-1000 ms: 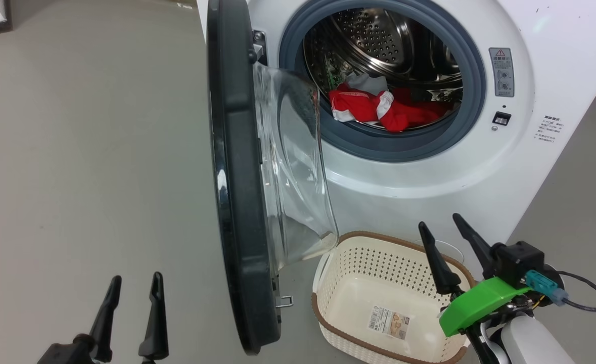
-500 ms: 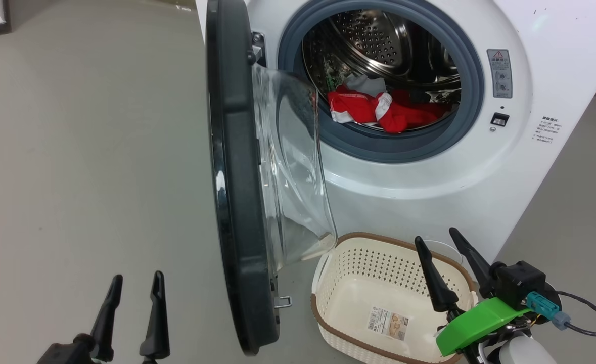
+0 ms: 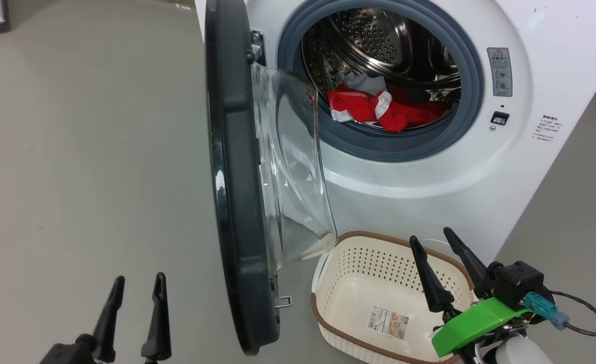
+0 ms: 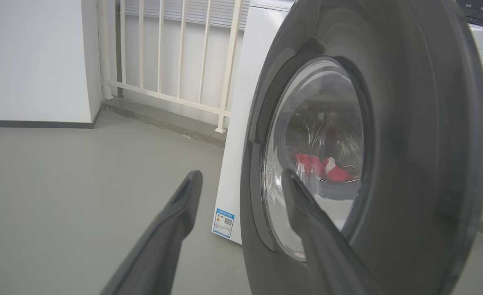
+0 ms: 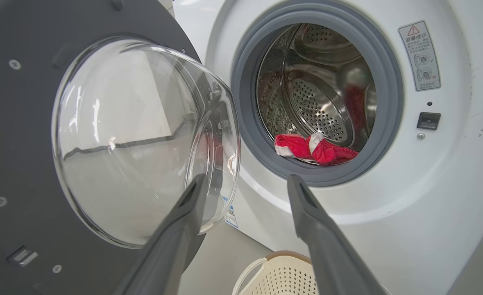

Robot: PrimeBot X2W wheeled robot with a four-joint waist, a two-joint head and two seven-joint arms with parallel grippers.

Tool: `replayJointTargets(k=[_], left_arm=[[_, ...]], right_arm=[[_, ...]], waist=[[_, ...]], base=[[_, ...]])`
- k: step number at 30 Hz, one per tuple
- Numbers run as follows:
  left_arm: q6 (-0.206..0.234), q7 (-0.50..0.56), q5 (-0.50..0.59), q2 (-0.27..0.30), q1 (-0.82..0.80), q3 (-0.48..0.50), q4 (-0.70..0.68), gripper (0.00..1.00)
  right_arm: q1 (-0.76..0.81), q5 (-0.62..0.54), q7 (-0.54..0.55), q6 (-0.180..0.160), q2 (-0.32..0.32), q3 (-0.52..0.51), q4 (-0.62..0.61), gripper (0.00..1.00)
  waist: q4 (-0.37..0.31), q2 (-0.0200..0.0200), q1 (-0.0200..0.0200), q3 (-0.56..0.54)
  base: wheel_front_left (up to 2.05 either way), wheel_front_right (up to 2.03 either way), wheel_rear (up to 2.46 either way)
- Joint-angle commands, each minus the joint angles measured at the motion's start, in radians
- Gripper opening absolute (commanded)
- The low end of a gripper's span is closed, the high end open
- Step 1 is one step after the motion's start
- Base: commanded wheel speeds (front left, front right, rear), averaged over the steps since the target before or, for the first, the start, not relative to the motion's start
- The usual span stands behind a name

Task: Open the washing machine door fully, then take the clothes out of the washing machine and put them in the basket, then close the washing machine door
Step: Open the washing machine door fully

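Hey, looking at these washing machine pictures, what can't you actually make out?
Clothes, head view: bunched in the drum, so the number of garments is unclear; the grey rubber ring hides their lower edge.
Warning label, head view: print too small to read.
Basket, head view: near right corner hidden behind the right claw and cut by the bottom edge.

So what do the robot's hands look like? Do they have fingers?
Each has two long, dark, pointy fingers, like a beak. The left gripper looks all black. The right gripper also has a bright green plastic piece, a black block, a teal plug with a black cable, and a white forearm.
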Motion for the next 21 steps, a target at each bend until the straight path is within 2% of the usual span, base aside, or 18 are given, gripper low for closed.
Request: replayJointTargets(k=[1,2,3,4,13,21], left_arm=[[-0.002,-0.008,-0.002,0.011,-0.028,0.026,-0.019,1.0],[-0.004,-0.008,-0.002,0.011,-0.028,0.024,-0.018,0.8],[-0.006,-0.008,-0.003,0.011,-0.028,0.022,-0.016,0.15],[-0.007,-0.008,-0.004,0.011,-0.028,0.019,-0.015,0.0],[-0.003,-0.008,-0.027,0.011,-0.086,0.009,-0.102,0.0],[-0.007,-0.007,-0.053,0.011,-0.187,-0.026,-0.239,0.0]], right_arm=[[-0.006,0.006,-0.006,0.003,0.002,0.026,-0.029,1.0],[-0.007,0.008,-0.006,0.003,0.002,0.027,-0.031,1.0],[-0.007,0.013,-0.006,0.003,0.002,0.029,-0.033,1.0],[-0.008,0.016,-0.006,0.003,0.002,0.03,-0.033,1.0],[-0.01,0.036,-0.006,0.003,0.002,0.035,-0.026,1.0],[-0.01,0.046,-0.006,0.003,0.002,0.039,-0.017,1.0]], waist=[[0.0,-0.0001,0.0,0.001],[0.0,-0.0001,0.0,0.001],[0.0,-0.0001,0.0,0.001],[0.0,-0.0001,0.0,0.001],[0.0,-0.0001,0.0,-0.003],[-0.002,-0.0001,0.0,-0.01]], base=[[0.0,0.0,0.0],[0.0,0.0,0.0],[0.0,0.0,0.0],[0.0,0.0,0.0],[0.0,0.0,0.0],[0.0,0.0,0.0]])
